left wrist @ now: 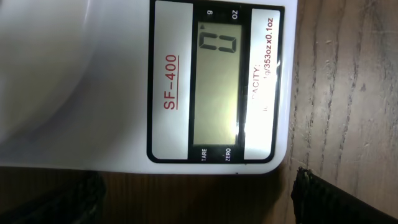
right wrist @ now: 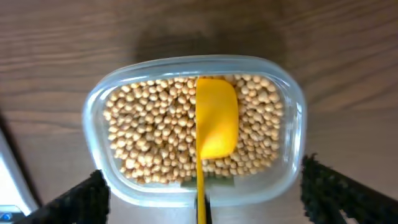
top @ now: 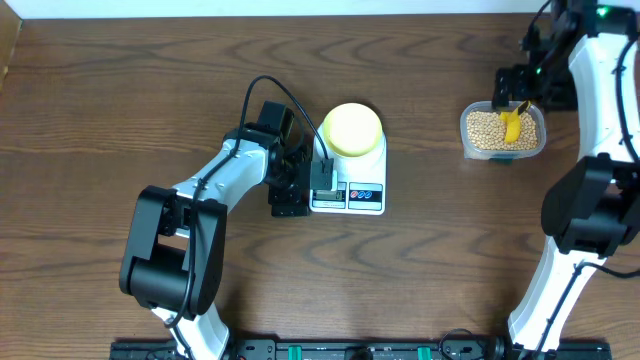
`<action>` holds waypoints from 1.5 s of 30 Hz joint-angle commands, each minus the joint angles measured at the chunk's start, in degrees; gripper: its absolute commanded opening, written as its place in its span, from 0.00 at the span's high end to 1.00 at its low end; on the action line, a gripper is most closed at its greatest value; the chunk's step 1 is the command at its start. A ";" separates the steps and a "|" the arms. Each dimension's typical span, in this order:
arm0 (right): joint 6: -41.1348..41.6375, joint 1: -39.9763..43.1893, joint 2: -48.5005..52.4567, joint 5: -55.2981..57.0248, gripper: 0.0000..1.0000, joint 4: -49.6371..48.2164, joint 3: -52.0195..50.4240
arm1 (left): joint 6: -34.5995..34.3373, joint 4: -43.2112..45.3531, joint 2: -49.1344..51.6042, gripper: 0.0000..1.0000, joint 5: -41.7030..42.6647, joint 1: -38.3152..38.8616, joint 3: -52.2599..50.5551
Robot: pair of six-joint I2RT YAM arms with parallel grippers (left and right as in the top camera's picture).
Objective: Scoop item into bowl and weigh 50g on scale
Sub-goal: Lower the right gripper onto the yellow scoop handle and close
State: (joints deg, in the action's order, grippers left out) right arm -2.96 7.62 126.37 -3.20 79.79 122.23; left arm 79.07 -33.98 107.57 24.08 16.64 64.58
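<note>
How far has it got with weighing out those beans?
Done: bowl sits on the scale, display reading zero. In hand: the open right gripper hovers over the scoop lying in the tub of beans. Left: all the scooping; the bowl looks empty.

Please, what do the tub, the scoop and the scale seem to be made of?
The tub looks like clear glossy plastic: the beans show through its wall. The scoop is probably smooth yellow plastic, with black on the handle and a soft sheen. The scale seems to be smooth white moulded plastic, with a printed label.
</note>
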 commanded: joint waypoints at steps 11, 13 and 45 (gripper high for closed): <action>0.52 -0.07 -0.02 0.07 0.44 -3.39 -2.99 | -0.46 0.04 0.35 0.02 2.08 -0.02 -0.72; 0.55 -0.07 -0.02 0.07 0.53 -3.72 -2.99 | -0.46 0.04 0.35 0.02 2.08 -0.02 -0.72; 1.20 -1.51 -0.02 -0.13 0.78 -1.99 -4.17 | -0.48 0.04 0.35 0.03 2.08 -0.02 -0.72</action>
State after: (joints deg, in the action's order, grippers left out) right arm -2.11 6.50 126.43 -3.20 77.38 118.48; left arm 79.07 -33.98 107.57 24.10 16.64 64.58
